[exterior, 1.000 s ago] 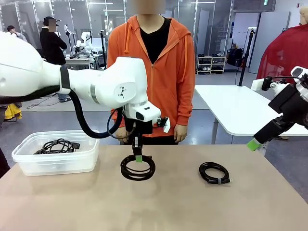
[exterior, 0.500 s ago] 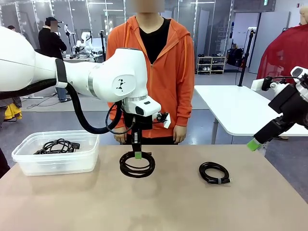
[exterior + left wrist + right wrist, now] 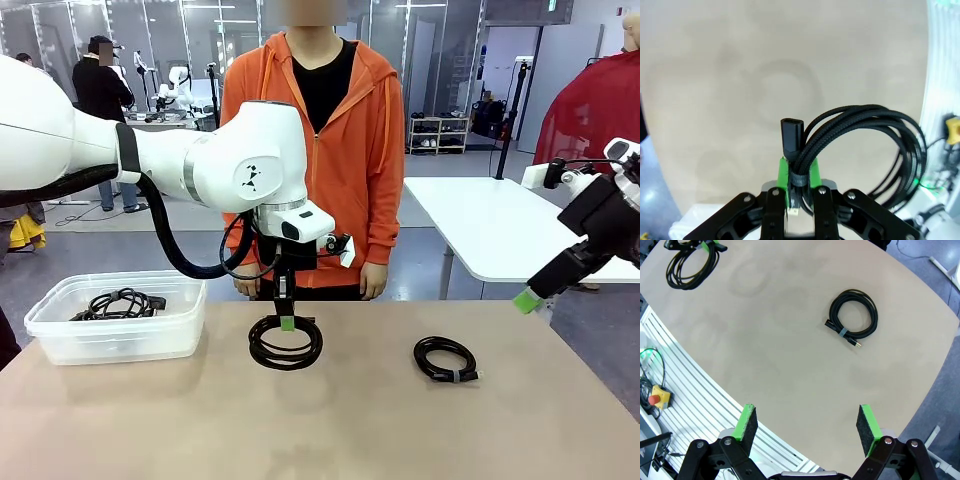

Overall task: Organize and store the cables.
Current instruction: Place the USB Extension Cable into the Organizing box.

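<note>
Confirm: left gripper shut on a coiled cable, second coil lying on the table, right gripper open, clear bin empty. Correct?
Wrong on the bin: the front view shows the clear bin holding a black cable bundle, not empty. The rest stands: left gripper shut on a coiled cable, second coil lying on the table, right gripper open.

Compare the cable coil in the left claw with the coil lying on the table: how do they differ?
The held coil sticks out roughly level from the left claw, clear of the table; the loose coil lies flat on it. The held coil is pinched at its edge; the loose coil is untouched. Both are black cords in round loops.
</note>
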Tool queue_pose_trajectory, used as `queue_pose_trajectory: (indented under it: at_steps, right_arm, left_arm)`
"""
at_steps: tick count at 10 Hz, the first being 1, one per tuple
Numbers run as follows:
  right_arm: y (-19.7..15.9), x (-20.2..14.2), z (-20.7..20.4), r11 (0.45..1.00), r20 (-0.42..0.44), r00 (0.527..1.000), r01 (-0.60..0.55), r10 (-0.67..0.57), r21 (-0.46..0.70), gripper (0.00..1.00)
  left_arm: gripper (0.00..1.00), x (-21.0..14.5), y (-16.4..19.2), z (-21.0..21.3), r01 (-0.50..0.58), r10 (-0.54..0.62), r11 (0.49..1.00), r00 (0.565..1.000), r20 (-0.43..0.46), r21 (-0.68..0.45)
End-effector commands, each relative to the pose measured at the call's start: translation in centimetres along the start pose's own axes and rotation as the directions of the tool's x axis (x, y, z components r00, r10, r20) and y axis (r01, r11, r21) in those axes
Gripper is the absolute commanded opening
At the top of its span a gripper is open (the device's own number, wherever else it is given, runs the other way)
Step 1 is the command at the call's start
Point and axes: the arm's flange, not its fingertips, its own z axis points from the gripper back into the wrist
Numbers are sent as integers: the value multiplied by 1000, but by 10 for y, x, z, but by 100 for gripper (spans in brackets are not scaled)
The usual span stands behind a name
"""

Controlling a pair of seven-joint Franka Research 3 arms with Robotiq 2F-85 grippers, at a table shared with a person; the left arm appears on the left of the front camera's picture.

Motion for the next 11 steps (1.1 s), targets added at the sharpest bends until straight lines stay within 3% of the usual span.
queue_pose_trajectory:
  at_steps: [1,2,4,6,9,11]
  right_arm:
    - [0,2,1,1000,-10,1000,-1,1,-3,100]
    - [0,2,1,1000,-10,1000,-1,1,-3,100]
    - [0,2,1,1000,-10,1000,-1,1,-3,100]
    - [0,2,1,1000,-10,1000,-1,1,-3,100]
    - [0,2,1,1000,-10,1000,-1,1,-3,100]
    - [0,2,1,1000,-10,1000,-1,1,-3,100]
  left_arm:
    - [18,-40,12,30,-3,3,1000,999,40,-2]
    - [18,-70,22,40,-31,33,999,996,77,-22]
    - [18,-125,26,57,6,-13,999,988,153,47]
    - [18,-174,34,59,-62,40,984,990,134,167]
    - [18,-263,42,61,-235,185,949,954,235,208]
    - [18,-302,49,67,-281,210,933,933,294,225]
